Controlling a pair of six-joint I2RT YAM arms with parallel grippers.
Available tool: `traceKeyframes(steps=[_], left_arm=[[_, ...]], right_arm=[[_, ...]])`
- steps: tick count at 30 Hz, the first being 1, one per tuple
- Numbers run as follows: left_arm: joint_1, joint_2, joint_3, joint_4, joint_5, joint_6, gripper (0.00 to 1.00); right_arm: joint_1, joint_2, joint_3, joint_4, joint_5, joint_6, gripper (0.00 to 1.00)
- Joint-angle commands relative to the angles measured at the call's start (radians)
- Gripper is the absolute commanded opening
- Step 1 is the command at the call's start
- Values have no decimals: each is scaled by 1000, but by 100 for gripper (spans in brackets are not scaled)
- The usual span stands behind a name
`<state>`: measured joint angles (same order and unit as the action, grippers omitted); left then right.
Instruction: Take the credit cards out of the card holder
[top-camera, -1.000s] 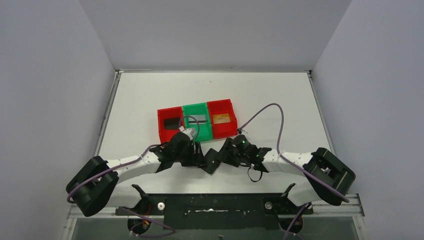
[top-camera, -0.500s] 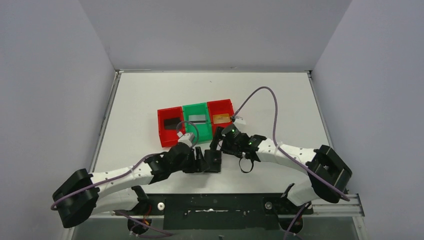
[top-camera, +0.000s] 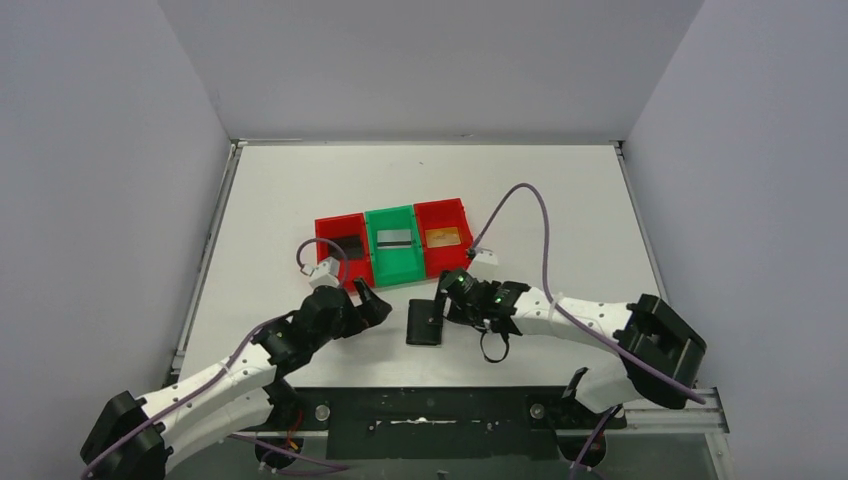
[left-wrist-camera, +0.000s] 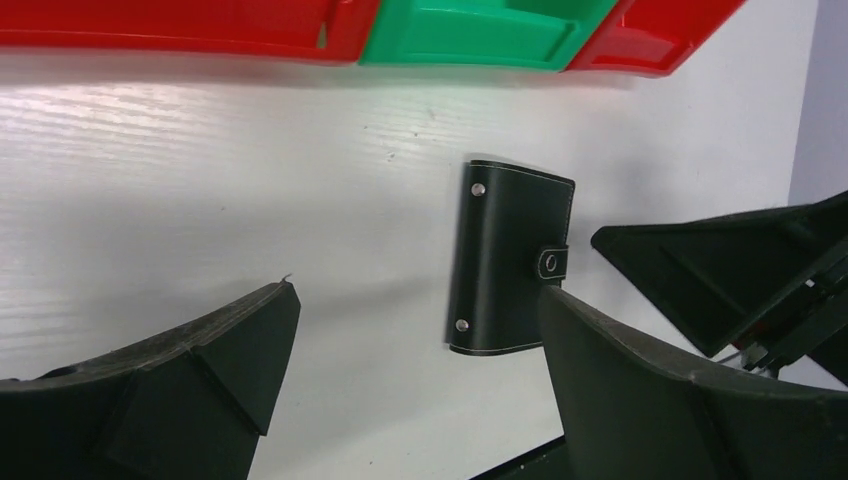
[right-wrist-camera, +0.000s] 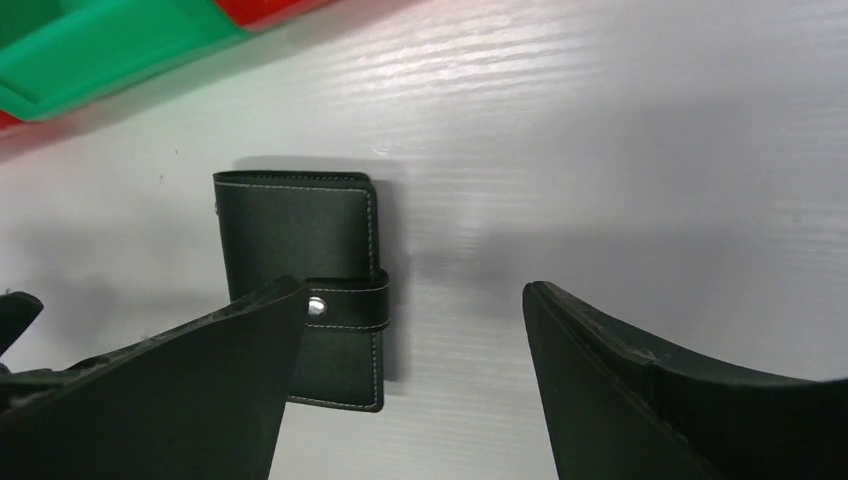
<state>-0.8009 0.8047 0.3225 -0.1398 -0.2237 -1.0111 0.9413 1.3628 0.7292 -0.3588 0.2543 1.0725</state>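
Note:
The card holder (top-camera: 426, 322) lies flat and shut on the white table, its snap strap fastened; it also shows in the left wrist view (left-wrist-camera: 510, 260) and the right wrist view (right-wrist-camera: 298, 235). My left gripper (top-camera: 371, 304) (left-wrist-camera: 415, 300) stands open just left of it, not touching. My right gripper (top-camera: 446, 299) (right-wrist-camera: 412, 292) hangs open close over its right edge with nothing between the fingers. One credit card lies in each bin: a dark one (top-camera: 346, 243), a grey one (top-camera: 393, 238) and a gold one (top-camera: 442, 237).
Three joined bins stand behind the holder: red (top-camera: 325, 255), green (top-camera: 396, 262), red (top-camera: 455, 255). Their near walls show at the top of the left wrist view (left-wrist-camera: 470, 30). A purple cable (top-camera: 530, 200) arcs over the right arm.
Both grippers were at the card holder a second ago. It now lies shut on the table, both grippers have opened, and the left arm has drawn back to the left.

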Motion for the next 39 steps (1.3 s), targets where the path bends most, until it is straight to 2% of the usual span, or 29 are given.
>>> traceKeyframes(steps=[1,4,10,12,20,23,25,32,39], left_arm=[[56,12,-4,33,118,7,89],[58,36,8,17,133,9,83],[60,55,5,32,156,14,77],[60,61,3,34,161,12,76],[60,95,9,58,196,36,73],[59,132,29,63,214,57,72],[58,164,47,72,231,77,71],[44,332,138,76,276,148,65],[-25,465,219,78,243,164,61]], right_arm=[[60,97,121,-4,40,14,79],[85,156,179,-29,43,5,76],[90,224,226,-71,44,5,68],[90,242,238,-76,38,-4,63],[93,298,281,-113,11,-31,55],[91,313,286,-122,9,-31,48],[93,310,288,-129,16,-29,40],[85,243,231,-40,-19,-48,32],[31,186,156,69,-99,-71,22]])
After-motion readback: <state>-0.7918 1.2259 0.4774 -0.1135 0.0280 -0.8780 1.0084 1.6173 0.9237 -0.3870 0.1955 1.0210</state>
